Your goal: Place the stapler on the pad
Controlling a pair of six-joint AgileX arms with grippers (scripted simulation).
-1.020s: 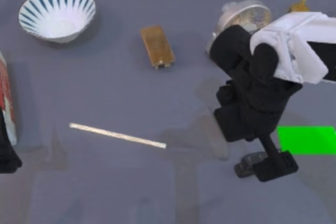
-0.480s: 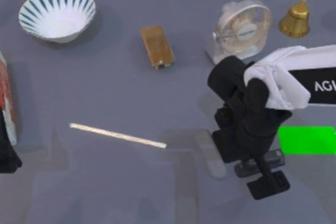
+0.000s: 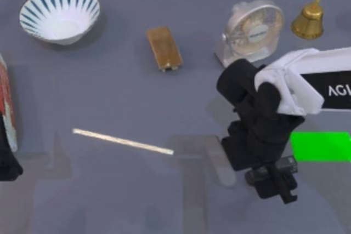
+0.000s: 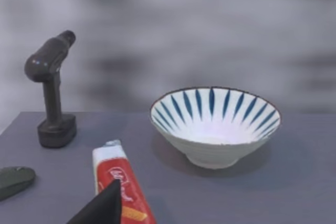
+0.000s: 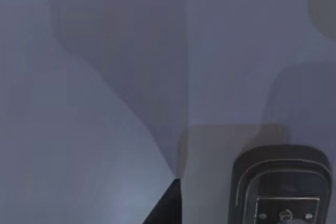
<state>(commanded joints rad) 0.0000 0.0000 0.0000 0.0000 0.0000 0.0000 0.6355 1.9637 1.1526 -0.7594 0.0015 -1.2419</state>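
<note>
Lower right of the top view: right gripper (image 3: 278, 182) clamped on the stapler (image 3: 286, 164), just left of the pad (image 3: 321, 146). Risk: the off-centre grip lets it swivel. Left gripper (image 3: 7, 160) parked at left edge; fingers indiscernible.

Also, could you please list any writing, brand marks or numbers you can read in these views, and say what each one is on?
"AG": white letters on the black panel of the right arm, cut off by the top view's right edge.
Fan: a small mark on its centre hub, too small to read.
Toothpaste tube: white script on its red label, too blurred to read.
Stapler: no writing visible.
</note>
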